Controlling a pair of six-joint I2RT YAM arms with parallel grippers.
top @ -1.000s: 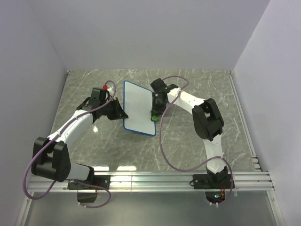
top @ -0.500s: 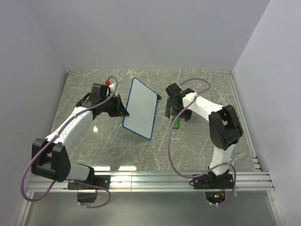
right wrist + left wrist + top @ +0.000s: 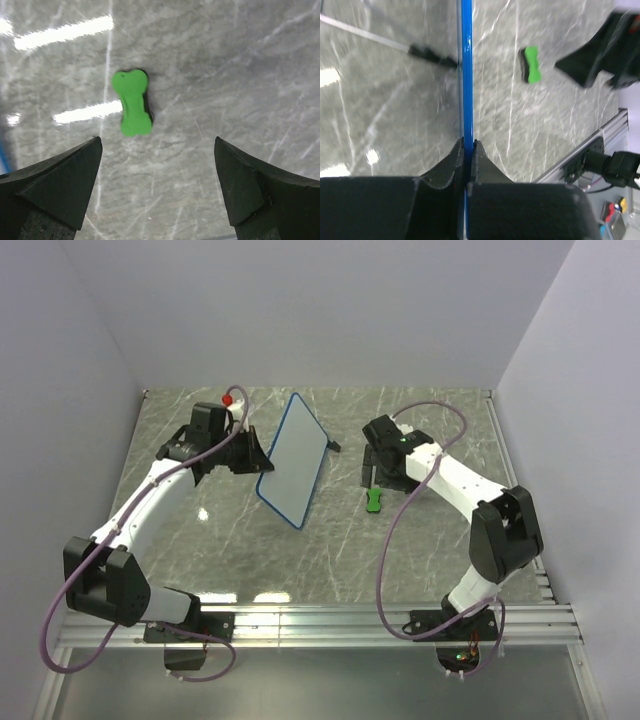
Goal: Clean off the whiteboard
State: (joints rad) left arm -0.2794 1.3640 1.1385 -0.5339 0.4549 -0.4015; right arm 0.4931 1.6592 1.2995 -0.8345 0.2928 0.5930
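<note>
Whiteboard [image 3: 293, 460], blue-framed, stood tilted on edge at mid-table, rim pinched in the clenched left gripper [image 3: 467, 145], seemingly to present its face for wiping; green bow-shaped eraser [image 3: 132, 109] lay ungripped beneath the wide-spread right gripper [image 3: 157, 145].

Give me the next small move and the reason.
Probably keep lifting the whiteboard above the table: its face looks clean, the left end effector pinches its blue edge holding it tilted, and the right end effector hangs open over the green eraser lying loose.
</note>
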